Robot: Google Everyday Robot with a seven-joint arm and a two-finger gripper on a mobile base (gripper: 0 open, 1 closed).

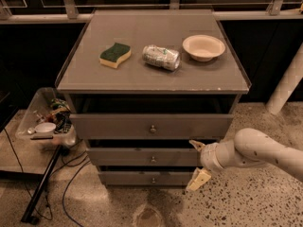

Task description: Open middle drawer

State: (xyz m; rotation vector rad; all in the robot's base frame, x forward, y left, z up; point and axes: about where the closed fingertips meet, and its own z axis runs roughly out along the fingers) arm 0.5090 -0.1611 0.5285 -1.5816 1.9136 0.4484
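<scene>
The grey cabinet has three stacked drawers. The middle drawer point(142, 157) is a wide, shallow grey front with a small round metal knob point(153, 159) at its centre; it looks shut or nearly shut. The top drawer point(118, 126) above it has the same knob. My gripper point(197, 162) is at the right end of the middle drawer, well right of the knob. Its two pale fingers are spread, one fingertip point(195, 144) up at the drawer's top edge and one below point(199, 179). It holds nothing.
On the cabinet top point(94, 74) lie a green-and-yellow sponge point(115, 55), a crushed silver can point(161, 57) and a cream bowl point(203, 47). A clear bin point(45, 122) of odds stands at the left, with a black stand leg point(42, 186) and cables on the floor. A white post point(288, 82) stands right.
</scene>
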